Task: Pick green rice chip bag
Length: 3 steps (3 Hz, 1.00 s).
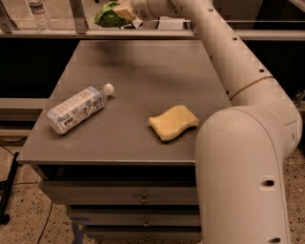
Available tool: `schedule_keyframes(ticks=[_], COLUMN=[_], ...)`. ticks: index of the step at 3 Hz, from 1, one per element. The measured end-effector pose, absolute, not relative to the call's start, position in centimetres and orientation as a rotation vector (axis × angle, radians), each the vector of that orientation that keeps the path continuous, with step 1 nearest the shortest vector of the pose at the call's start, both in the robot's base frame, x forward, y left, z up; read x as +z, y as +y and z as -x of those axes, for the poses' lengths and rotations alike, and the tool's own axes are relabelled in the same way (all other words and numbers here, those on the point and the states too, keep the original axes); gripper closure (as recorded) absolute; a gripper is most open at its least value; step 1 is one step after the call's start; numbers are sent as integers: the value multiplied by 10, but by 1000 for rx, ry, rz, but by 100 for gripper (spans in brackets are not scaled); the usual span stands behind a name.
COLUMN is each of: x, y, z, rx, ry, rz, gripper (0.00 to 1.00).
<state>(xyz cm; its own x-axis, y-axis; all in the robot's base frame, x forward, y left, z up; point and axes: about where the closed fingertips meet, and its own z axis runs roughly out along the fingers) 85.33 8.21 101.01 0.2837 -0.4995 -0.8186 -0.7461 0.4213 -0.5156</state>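
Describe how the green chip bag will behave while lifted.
Held by the gripper above the table's far edge, the green rice chip bag looks crumpled: probably floppy and light. Gripped at one end, it may slip.

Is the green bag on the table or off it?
Off: the bag hangs in the gripper, above the table at its far edge.

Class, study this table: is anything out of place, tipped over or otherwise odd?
Only the water bottle: it lies on its side at the table's left instead of standing. The sponge lies flat. The gripper holds the green rice chip bag above the far edge.
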Motion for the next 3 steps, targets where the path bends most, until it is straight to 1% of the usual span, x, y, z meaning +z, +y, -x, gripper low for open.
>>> schedule_keyframes(ticks=[3], x=[1018], y=[87], z=[-845], rx=[288], ry=[1300], rz=[1247], gripper=[100])
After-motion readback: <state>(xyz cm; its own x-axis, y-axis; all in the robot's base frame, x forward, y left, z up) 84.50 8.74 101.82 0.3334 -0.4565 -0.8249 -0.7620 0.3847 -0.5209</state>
